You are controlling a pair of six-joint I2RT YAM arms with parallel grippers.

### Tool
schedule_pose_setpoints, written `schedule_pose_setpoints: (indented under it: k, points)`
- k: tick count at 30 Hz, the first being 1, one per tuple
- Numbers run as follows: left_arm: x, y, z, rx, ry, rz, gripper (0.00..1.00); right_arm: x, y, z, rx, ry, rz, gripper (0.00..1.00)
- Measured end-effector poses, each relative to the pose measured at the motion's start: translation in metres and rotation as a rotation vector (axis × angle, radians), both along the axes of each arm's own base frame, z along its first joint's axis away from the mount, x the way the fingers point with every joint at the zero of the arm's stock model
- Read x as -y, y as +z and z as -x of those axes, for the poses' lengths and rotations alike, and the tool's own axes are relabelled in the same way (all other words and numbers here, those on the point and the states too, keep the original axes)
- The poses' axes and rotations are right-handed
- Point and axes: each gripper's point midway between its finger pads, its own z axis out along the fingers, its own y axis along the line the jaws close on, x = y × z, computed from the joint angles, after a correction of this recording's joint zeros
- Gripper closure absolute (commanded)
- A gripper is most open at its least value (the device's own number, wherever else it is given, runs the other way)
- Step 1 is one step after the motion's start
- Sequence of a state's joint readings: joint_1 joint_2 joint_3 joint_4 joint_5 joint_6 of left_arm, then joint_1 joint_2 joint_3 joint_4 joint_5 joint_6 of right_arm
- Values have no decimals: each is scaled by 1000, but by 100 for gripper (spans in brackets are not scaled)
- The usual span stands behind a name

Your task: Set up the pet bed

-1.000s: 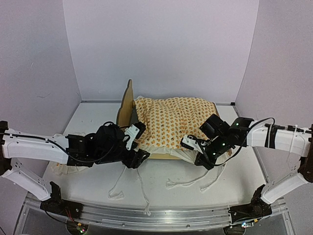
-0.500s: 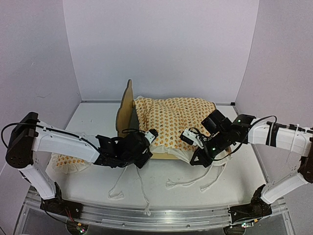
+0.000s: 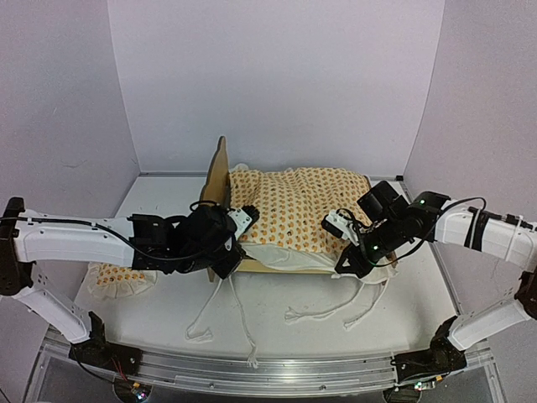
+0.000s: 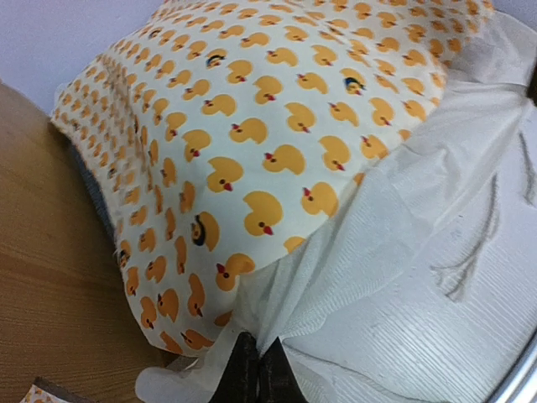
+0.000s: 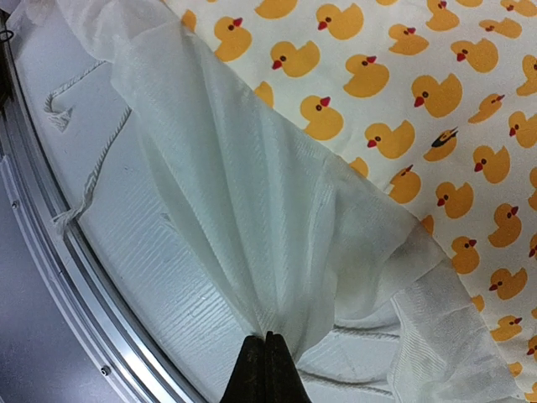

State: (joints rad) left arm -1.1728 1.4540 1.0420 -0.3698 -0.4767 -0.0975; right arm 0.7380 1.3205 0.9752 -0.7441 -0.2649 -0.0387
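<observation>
White ties (image 3: 242, 323) trail loose nearest. Beyond them, the left gripper (image 4: 258, 374) and right gripper (image 5: 268, 357) each pinch shut on the white ruffle of the duck-print mattress cover (image 3: 294, 206), draped over the pet bed (image 3: 218, 176) at centre. The step looks like spreading the cover; next probably needs 1 even pull nearward.

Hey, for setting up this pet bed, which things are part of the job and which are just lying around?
In the job: pet bed frame; duck-print mattress cover; left gripper and right gripper, each shut on its white ruffle.
Lying about, but also part of the bed set: small matching pillow, far left; loose tie cords.
</observation>
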Motion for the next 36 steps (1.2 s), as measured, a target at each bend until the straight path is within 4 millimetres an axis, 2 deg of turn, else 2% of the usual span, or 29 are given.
schedule_pose_setpoints:
  k: [2, 3, 4, 7, 9, 12, 14, 16, 21, 24, 26, 28, 30, 32, 34, 36]
  points:
    - [6, 7, 10, -28, -70, 28, 99, 4, 0, 0, -4, -10, 9, 100]
    - [10, 8, 15, -44, -105, 35, 86, 6, 0, 0, -7, -14, 14, 100]
    - [13, 6, 20, -62, -137, 36, 78, 7, -1, 2, -12, -14, 19, 97]
    - [15, -6, 33, -121, -211, 2, 50, 10, -2, 10, -49, -6, 22, 71]
    - [14, -16, 38, -148, -236, -41, 35, 9, -3, 17, -90, 3, 9, 57]
    - [7, -30, 41, -186, -240, -105, 26, 12, -3, 26, -155, -28, 20, 41]
    - [1, -33, 41, -199, -236, -122, 25, 22, 1, 25, -160, -82, 70, 39]
    - [-2, -29, 40, -212, -229, -109, 24, 36, 9, 13, -114, -154, 141, 35]
    - [14, 9, 27, -219, -215, 35, 19, 79, 20, -21, -28, -361, 274, 33]
    - [29, 38, 6, -222, -188, 183, 22, 101, 13, -38, -51, -471, 320, 48]
    - [40, 54, -14, -235, -177, 285, 26, 106, 5, -47, -64, -511, 338, 58]
    - [55, 63, -33, -251, -182, 360, 31, 107, -3, -54, -67, -531, 355, 61]
    - [72, 61, -50, -274, -192, 402, 37, 106, -7, -61, -53, -534, 364, 61]
    - [94, 49, -65, -316, -208, 429, 40, 102, -8, -65, -44, -529, 349, 60]
    - [108, 23, -80, -360, -203, 426, 42, 98, -7, -68, -41, -521, 327, 58]
    - [109, -9, -87, -400, -173, 391, 43, 95, -7, -68, -44, -516, 313, 53]
